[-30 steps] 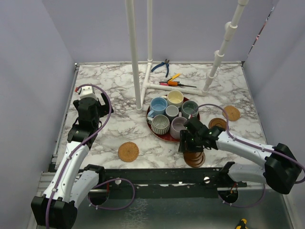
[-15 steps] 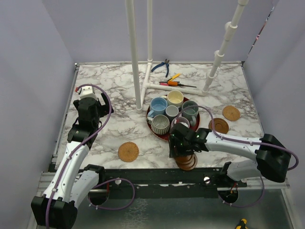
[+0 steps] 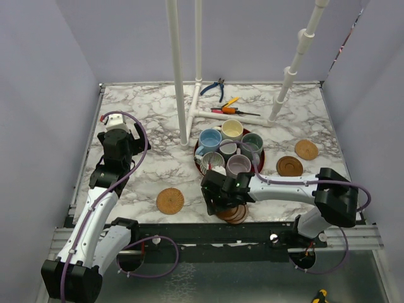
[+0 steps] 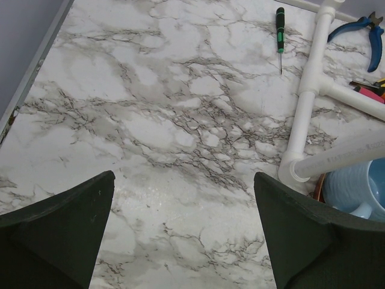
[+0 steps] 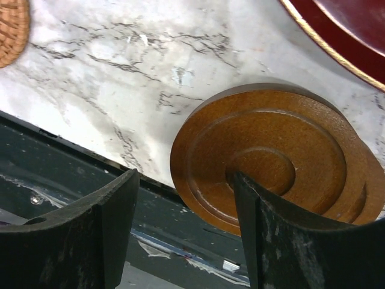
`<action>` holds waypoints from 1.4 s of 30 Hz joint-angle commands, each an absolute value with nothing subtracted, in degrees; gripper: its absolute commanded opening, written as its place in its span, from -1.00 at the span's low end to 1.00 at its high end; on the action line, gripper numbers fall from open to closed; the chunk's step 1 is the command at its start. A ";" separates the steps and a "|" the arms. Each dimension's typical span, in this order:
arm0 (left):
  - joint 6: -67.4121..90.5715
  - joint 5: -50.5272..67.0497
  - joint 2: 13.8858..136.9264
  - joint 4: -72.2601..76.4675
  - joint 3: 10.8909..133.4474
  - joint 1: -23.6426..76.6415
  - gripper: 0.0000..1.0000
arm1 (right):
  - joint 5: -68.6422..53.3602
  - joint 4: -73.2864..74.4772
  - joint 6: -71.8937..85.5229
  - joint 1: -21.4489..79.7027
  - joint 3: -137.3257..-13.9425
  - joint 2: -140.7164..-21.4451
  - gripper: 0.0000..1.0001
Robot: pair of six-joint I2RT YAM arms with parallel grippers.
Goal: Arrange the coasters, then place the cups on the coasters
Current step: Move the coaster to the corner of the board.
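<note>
A stack of brown ringed wooden coasters (image 3: 233, 213) (image 5: 271, 150) lies at the table's front edge. My right gripper (image 3: 218, 199) (image 5: 183, 177) is partly open over it. One of its fingers (image 5: 264, 211) rests on the top disc's centre and the other stands past its left rim. A woven coaster (image 3: 170, 201) (image 5: 11, 30) lies to the left; a brown coaster (image 3: 289, 166) and a tan one (image 3: 307, 149) lie at the right. Several cups, among them lavender (image 3: 238, 165), ribbed (image 3: 213, 162) and light blue (image 3: 209, 140) (image 4: 355, 189), stand on the red tray (image 3: 201, 169) (image 5: 355, 36). My left gripper (image 3: 120, 142) (image 4: 183, 180) is open above bare marble.
A white pipe frame (image 3: 178, 76) (image 4: 307, 102) rises behind the tray. Pliers (image 3: 218, 87) (image 4: 367, 30) and screwdrivers (image 3: 230, 110) (image 4: 280, 33) lie at the back. The dark front rail (image 5: 72, 174) runs just beyond the coaster stack.
My right gripper has swept left along the front edge, and the brown coaster stack has slid left with it. The left arm has not moved.
</note>
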State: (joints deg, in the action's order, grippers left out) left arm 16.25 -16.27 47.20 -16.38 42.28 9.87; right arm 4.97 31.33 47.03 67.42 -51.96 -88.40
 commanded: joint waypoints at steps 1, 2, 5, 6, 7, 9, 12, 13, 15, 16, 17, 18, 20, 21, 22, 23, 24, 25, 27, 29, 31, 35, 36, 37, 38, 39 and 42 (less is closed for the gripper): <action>16.09 -15.21 46.76 -15.69 41.59 9.67 0.98 | 6.02 29.82 46.34 69.29 -54.39 -91.73 0.35; 16.11 -15.21 46.76 -15.73 41.60 9.67 0.99 | 5.90 29.53 45.99 69.47 -54.89 -92.21 0.35; 16.11 -15.20 46.76 -15.68 41.58 9.67 0.98 | 5.85 29.69 44.94 69.95 -56.46 -92.79 0.35; 16.09 -15.19 46.76 -15.73 41.59 9.68 0.98 | 6.00 30.16 44.77 70.03 -57.17 -92.69 0.35; 16.08 -15.25 46.76 -15.72 41.58 9.70 0.98 | 6.22 30.82 44.62 70.09 -58.15 -92.34 0.36; 16.08 -15.24 46.69 -15.73 41.58 9.67 0.98 | 6.99 32.43 44.83 70.06 -59.56 -91.17 0.40; 16.16 -15.34 46.67 -15.70 41.59 9.67 0.98 | 8.19 35.18 45.64 70.05 -60.07 -88.03 0.49; 16.09 -15.38 46.67 -15.73 41.58 9.67 0.98 | 8.97 36.24 46.31 70.02 -59.79 -86.93 0.53; 16.09 -15.38 46.75 -15.73 41.57 9.67 0.98 | 10.21 38.14 47.43 69.49 -58.58 -84.79 0.61; 16.14 -15.34 46.76 -15.73 41.57 9.71 0.98 | 10.29 38.83 48.13 68.73 -57.43 -83.79 0.62; 16.09 -15.22 46.80 -15.71 41.65 9.67 0.98 | 9.91 39.30 48.79 67.79 -56.05 -82.70 0.62; 16.15 -15.16 46.84 -15.73 41.70 9.73 0.98 | 9.45 39.35 49.20 66.84 -54.43 -81.73 0.62; 16.15 -15.07 46.89 -15.70 41.64 9.68 0.98 | 8.65 39.29 49.92 64.94 -51.40 -79.63 0.62; 16.16 -15.09 46.89 -15.73 41.64 9.67 0.98 | 8.24 39.11 50.22 63.94 -50.05 -78.49 0.63; 16.19 -15.04 46.91 -15.67 41.59 9.67 0.98 | 7.41 38.65 50.45 62.79 -48.77 -77.34 0.64; 16.22 -15.04 46.97 -15.72 41.59 9.67 0.98 | 6.49 38.00 50.64 61.73 -47.39 -76.35 0.65; 16.18 -15.03 47.02 -15.68 41.64 9.68 0.98 | 5.33 37.29 50.75 60.49 -45.96 -75.43 0.65; 16.22 -15.11 47.02 -15.73 41.64 9.67 0.98 | 4.18 36.48 50.79 59.27 -44.70 -74.62 0.65; 16.19 -15.11 47.02 -15.73 41.59 9.68 0.98 | 2.45 34.74 50.89 57.25 -42.38 -73.39 0.65; 16.13 -15.20 47.12 -15.73 41.58 9.70 0.98 | 1.16 32.92 50.81 56.21 -41.13 -72.69 0.64; 16.14 -15.20 47.19 -15.73 41.57 9.70 0.98 | 0.38 31.67 51.07 55.93 -40.55 -72.88 0.60; 16.09 -15.20 47.28 -15.73 41.57 9.67 0.98 | -1.64 30.60 51.69 55.90 -39.64 -73.73 0.52; 16.08 -15.28 47.30 -15.70 41.57 9.67 0.98 | -1.71 30.48 51.76 55.90 -39.47 -73.70 0.50; 16.16 -15.29 47.29 -15.72 41.57 9.71 0.98 | -1.75 30.37 51.84 55.90 -39.28 -73.61 0.49; 16.14 -15.25 47.29 -15.73 41.57 9.71 0.98 | -1.76 30.28 51.95 55.90 -39.10 -73.50 0.47; 16.20 -15.21 47.35 -15.73 41.58 9.68 0.98 | -1.76 30.20 52.04 55.85 -38.97 -73.40 0.46; 16.19 -15.14 47.32 -15.73 41.57 9.73 0.98 | -1.84 29.65 52.28 55.90 -38.59 -73.74 0.44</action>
State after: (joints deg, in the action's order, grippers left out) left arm 16.25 -16.05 47.22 -16.38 42.28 9.87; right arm -0.32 31.22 51.20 56.12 -39.72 -73.71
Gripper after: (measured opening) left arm 0.991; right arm 0.727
